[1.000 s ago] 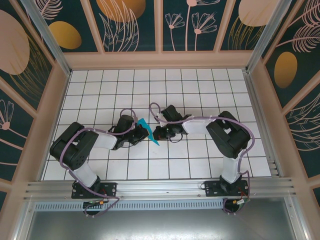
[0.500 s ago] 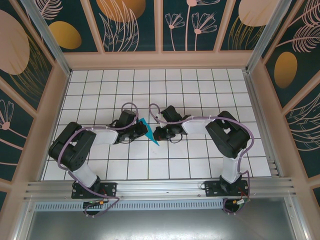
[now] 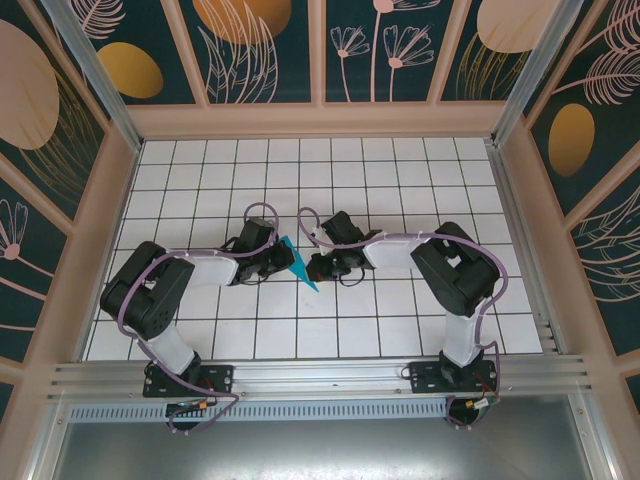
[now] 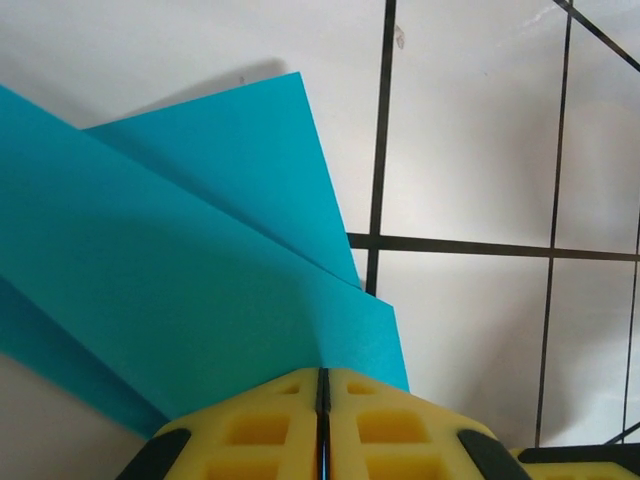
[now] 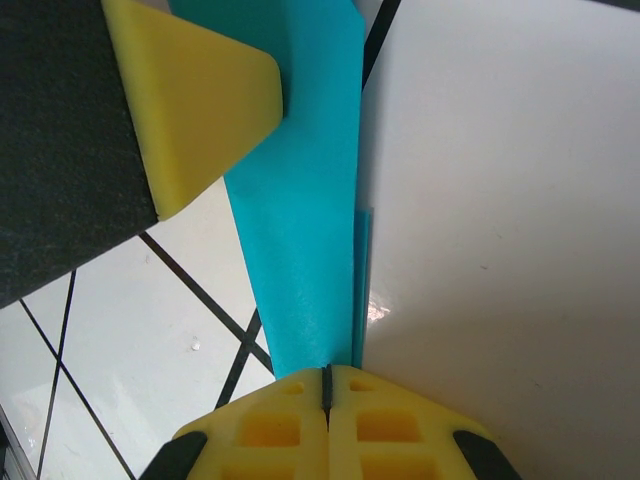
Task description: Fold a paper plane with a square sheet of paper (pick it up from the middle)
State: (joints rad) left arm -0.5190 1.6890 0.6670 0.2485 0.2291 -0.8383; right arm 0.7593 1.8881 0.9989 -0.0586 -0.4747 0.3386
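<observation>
**Folding part done, no dart yet**

Over the middle of the worktop (image 3: 400,300), the sheet of paper (image 3: 306,279) is held between the two arms as a narrow, layered teal shape. Several creases are made; the wings are judged not yet formed. It is pressed down by the clenched fingers of the left gripper (image 4: 322,395) and pinched by the right gripper (image 5: 326,385).

folded teal paper (image 4: 180,290) between closed fingers (image 4: 262,428)

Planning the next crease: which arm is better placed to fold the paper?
Probably left: the left gripper presses on broad layered flaps of the paper; the right gripper pinches its narrow edge as anchor.
</observation>
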